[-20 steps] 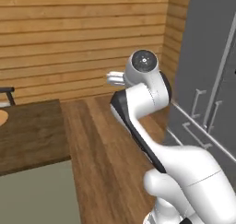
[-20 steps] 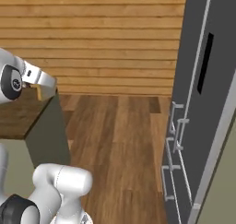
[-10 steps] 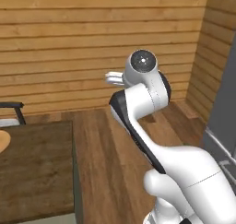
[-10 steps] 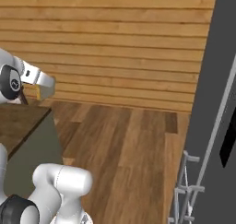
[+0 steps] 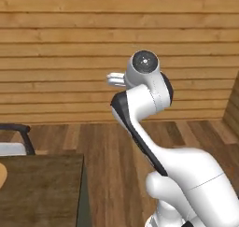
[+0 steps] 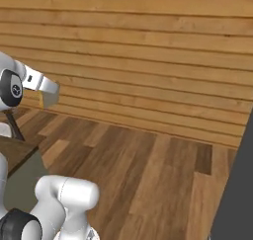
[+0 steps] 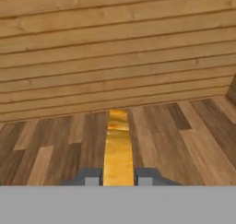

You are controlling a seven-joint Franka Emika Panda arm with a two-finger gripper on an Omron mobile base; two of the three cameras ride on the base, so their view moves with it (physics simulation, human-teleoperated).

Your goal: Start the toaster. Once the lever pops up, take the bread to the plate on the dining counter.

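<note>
Hand view: one bread (image 7: 118, 149) (edge-on) in end effector (image 7: 118, 177).

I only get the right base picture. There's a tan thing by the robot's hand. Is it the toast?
Observer: Yes, the hand view shows a golden-brown toasted bread slice edge-on, between the two grey fingertips.
Operator: Where's the table?
Observer: In the left base view, a dark brown wood-grain dining counter sits at the lower left.
Operator: Is the plate there?
Observer: A sliver of a round tan wooden plate shows at that counter's left edge.
</note>
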